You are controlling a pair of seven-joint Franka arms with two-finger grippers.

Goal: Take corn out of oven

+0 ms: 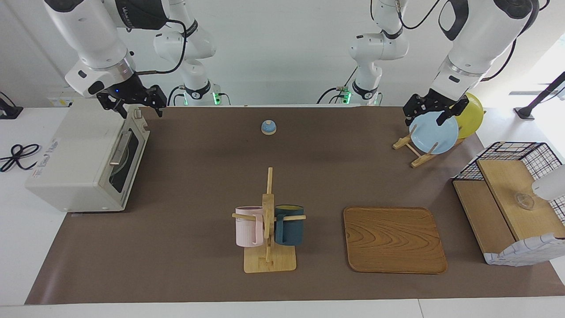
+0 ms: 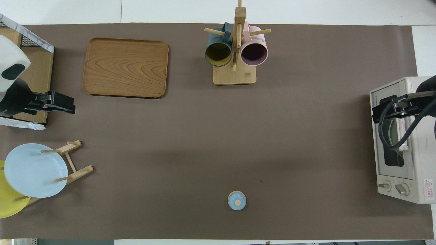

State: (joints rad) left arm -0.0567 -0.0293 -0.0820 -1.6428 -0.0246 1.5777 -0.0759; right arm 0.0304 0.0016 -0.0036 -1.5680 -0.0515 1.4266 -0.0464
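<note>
Your right hand [image 1: 132, 104] hovers over the shut oven [image 1: 84, 154], fingers apart; the corn isn't visible, presumably inside. Miss the handle [image 1: 120, 148] and the door stays closed. Left hand [image 1: 435, 112], fingers apart, waits beside the plates [image 1: 435, 132]

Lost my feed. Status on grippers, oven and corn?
Right gripper over the oven's top edge. Left gripper waits beside the plate rack. Oven door shut; corn unseen.

right gripper [image 1: 140, 102] over the closed oven [image 1: 84, 157], left gripper [image 1: 435, 112] beside the blue plate [image 1: 434, 132]
</note>
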